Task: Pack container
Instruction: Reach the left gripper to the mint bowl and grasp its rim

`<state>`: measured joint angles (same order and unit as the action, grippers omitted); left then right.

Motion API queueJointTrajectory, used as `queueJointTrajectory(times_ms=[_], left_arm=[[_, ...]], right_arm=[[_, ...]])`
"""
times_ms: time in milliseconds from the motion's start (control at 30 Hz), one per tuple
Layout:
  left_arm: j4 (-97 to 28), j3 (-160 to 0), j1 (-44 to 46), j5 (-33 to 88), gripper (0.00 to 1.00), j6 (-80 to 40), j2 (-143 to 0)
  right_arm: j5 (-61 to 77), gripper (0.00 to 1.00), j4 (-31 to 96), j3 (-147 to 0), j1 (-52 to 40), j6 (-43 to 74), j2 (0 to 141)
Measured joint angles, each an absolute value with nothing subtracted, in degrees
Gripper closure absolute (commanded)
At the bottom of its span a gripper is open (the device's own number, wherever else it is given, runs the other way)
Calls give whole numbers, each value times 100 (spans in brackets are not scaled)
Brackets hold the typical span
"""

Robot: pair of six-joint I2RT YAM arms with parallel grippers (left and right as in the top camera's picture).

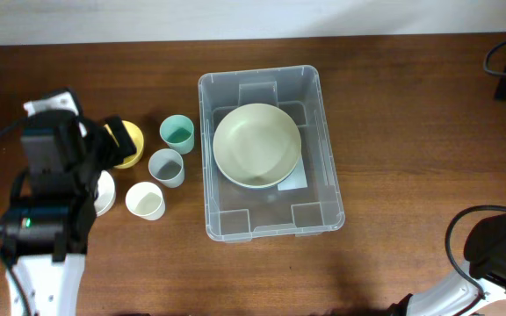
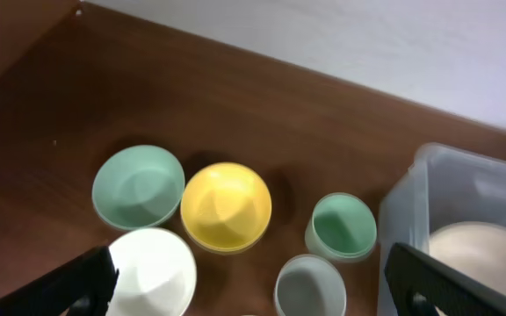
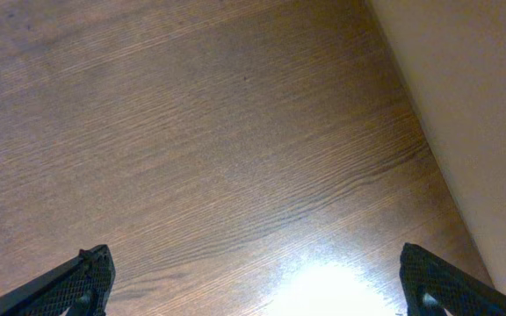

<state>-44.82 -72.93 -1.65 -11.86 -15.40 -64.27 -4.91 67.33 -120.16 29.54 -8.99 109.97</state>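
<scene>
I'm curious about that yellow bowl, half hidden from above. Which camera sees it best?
The left wrist view: the yellow bowl shows whole, open side up, between a green bowl and a green cup. Overhead, the left arm covers part of it. The right wrist view shows only table and wall.

Left tool spread wide, right tool spread wide, both empty

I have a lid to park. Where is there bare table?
Free: the table right of the container, and the strip below it in the overhead view. Crowded: its left side, where the teal cup, gray cup, cream cup and yellow bowl cluster. Inside, the pale bowl fills most of the floor.
</scene>
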Motion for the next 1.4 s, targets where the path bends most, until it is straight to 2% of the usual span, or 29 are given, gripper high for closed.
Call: queueJointTrajectory(times_ms=[200, 333, 500, 800, 967, 1067, 1100, 1400], left_arm=[[-4309, -7319, -1304, -1332, 1, -2482, -7231], [-4213, -7334, -2418, -646, 1, -2845, -7894], [-4073, -7338, -3221, 108, 1, -2969, -8720], [-3671, -7363, -3382, 434, 1, -2700, -10009], [-3437, -7363, -3382, 456, 10, -2657, -10733], [-3173, -7363, -3382, 454, 31, -2639, -10877], [-3074, -7363, -3382, 454, 35, -2611, -10877], [-2766, -7365, -3382, 454, 39, -2504, -10914]], right_arm=[[-493, 1, 6733, -12016, 2954, -897, 10997], [-491, 1, 6733, -12016, 2954, -897, 10997], [-493, 1, 6733, -12016, 2954, -897, 10997], [-493, 1, 6733, -12016, 2954, -899, 10997], [-493, 1, 6731, -12016, 2954, -899, 10997], [-491, 1, 6733, -12016, 2954, -902, 10997], [-493, 1, 6731, -12016, 2954, -899, 10997], [-491, 1, 6733, -12016, 2954, -897, 10997]])
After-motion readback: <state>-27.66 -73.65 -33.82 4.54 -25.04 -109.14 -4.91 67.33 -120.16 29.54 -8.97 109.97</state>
